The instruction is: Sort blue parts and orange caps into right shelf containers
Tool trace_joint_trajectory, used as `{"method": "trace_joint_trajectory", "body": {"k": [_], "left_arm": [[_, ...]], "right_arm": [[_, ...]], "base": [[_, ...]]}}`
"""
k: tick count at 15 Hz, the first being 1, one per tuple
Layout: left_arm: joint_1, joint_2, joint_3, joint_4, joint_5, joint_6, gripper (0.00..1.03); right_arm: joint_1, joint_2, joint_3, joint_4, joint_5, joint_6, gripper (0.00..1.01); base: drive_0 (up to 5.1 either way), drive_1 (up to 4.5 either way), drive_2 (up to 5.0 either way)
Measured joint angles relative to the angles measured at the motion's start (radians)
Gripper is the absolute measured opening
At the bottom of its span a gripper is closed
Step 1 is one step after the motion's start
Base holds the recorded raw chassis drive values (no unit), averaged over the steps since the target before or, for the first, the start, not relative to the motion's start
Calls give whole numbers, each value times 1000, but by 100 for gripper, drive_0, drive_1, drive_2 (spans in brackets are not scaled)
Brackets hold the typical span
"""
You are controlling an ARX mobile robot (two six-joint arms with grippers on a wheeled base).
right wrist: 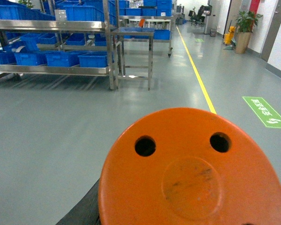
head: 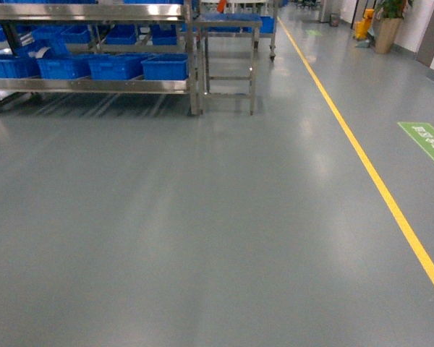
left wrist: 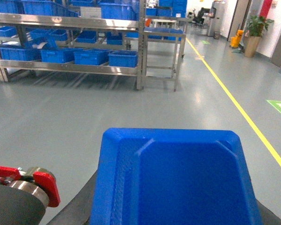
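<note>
Grippers show partly in the two wrist views, each one closed on a part.
Close under the left wrist camera sits a bright-blue moulded plastic tray-shaped part (left wrist: pixel 178 178); a round orange plastic cap (right wrist: pixel 192 171) with two holes fills the right wrist view. Far ahead on the left, bright-blue ribbed plastic crates (head: pixel 116 66) line the low tier of a stainless steel shelf rack (head: pixel 94 85). Right of it, a yellow floor line (head: pixel 362 155) crosses the grey floor (head: pixel 202 231).

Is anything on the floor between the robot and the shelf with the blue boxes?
Nothing visible: bare grey floor stretches to the steel shelf holding the blue crates. The yellow line runs off to the right.
</note>
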Motion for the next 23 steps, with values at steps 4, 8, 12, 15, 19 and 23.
{"method": "trace_joint_trajectory", "body": {"k": [4, 8, 12, 15, 19, 23], "left_arm": [[0, 0, 0, -1, 0, 0, 41], [0, 0, 0, -1, 0, 0, 41], [0, 0, 0, 1, 0, 0, 41], [0, 0, 0, 0, 0, 0, 41], [0, 0, 0, -2, -1, 0, 41], [0, 0, 0, -1, 0, 0, 41]], "right_arm": [[0, 0, 0, -1, -1, 0, 44], [0, 0, 0, 0, -1, 0, 44], [0, 0, 0, 1, -1, 0, 44], [0, 0, 0, -1, 0, 0, 44], [0, 0, 0, 0, 0, 0, 44], [0, 0, 0, 0, 0, 0, 44]], "base": [[-9, 417, -435], [8, 437, -422], [14, 445, -416], [4, 435, -426], [-3, 428, -433], [-2, 428, -432]]}}
